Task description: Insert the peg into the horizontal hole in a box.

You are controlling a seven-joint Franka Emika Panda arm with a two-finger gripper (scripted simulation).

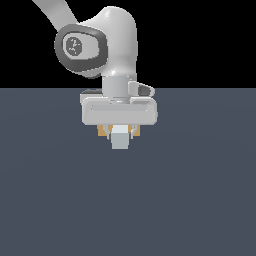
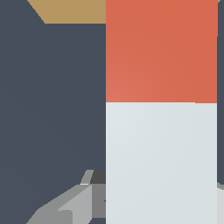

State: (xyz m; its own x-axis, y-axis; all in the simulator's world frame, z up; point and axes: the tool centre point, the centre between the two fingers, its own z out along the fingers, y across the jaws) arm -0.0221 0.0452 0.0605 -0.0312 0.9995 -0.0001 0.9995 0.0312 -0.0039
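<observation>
The claw (image 1: 120, 131) hangs low from the white arm, its two short fingers (image 1: 106, 131) clamped on either side of the peg (image 1: 120, 138). In the exterior view only the peg's pale grey-white end shows, a square face pointing at the camera and sticking out just below the claw's broad white body. The grip sits on the pale part of the bar; the fingers press against its side faces with no gap that I can make out.

From the wrist view the peg (image 2: 161, 131) fills much of the picture — pale grey-white near the camera, then a clean straight line where it turns red-orange toward the far end. That red end reaches up to the tan box (image 2: 70, 11), of which only a strip shows past the peg's edge. Whether the tip touches the box or has entered the hole I cannot tell; the hole itself is hidden.

In the exterior view the box (image 1: 102, 131) peeks out as small tan corners just behind the fingers, close against the claw.

Around all this the dark blue-grey counter (image 1: 200, 200) spreads wide and flat — open room on both sides and toward the camera.
</observation>
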